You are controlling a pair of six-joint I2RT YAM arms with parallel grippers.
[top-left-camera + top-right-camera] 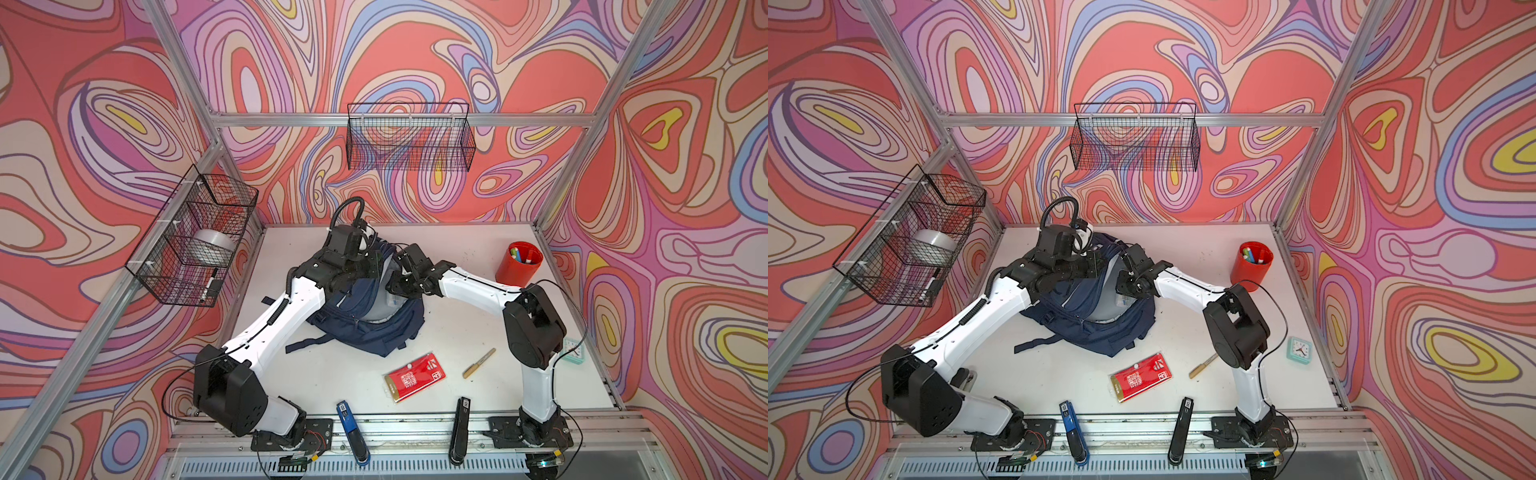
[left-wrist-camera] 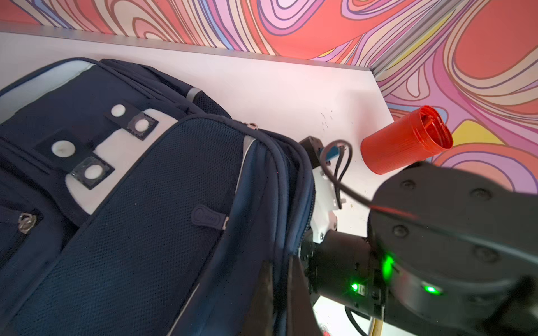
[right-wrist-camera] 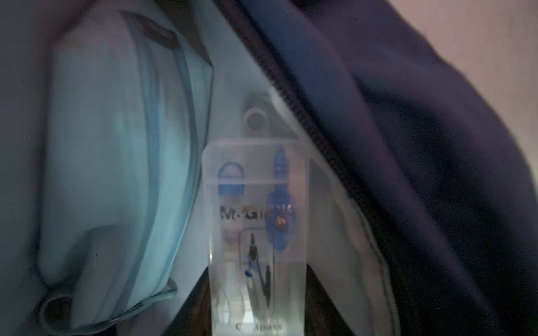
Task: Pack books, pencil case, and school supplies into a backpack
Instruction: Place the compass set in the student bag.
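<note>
Right gripper (image 1: 397, 289) clamped on clear plastic packet (image 3: 256, 232), reaching into backpack (image 1: 374, 332) mouth. Packet's long axis runs straight on from jaws, deeper into bag. Pencil case (image 3: 116, 174) just beside it, already inside. Left gripper (image 1: 370, 268) closed, seemingly pinching backpack's top edge, propping mouth open. On table (image 1: 457, 253), nearer right arm: one red packet (image 1: 414, 377), one tan stick (image 1: 479, 363). Count: one clear packet, one case, no books in view.

Navy backpack (image 1: 365, 332), red cup (image 1: 514, 270) (swirly pink walls (image 1: 415, 50))
</note>
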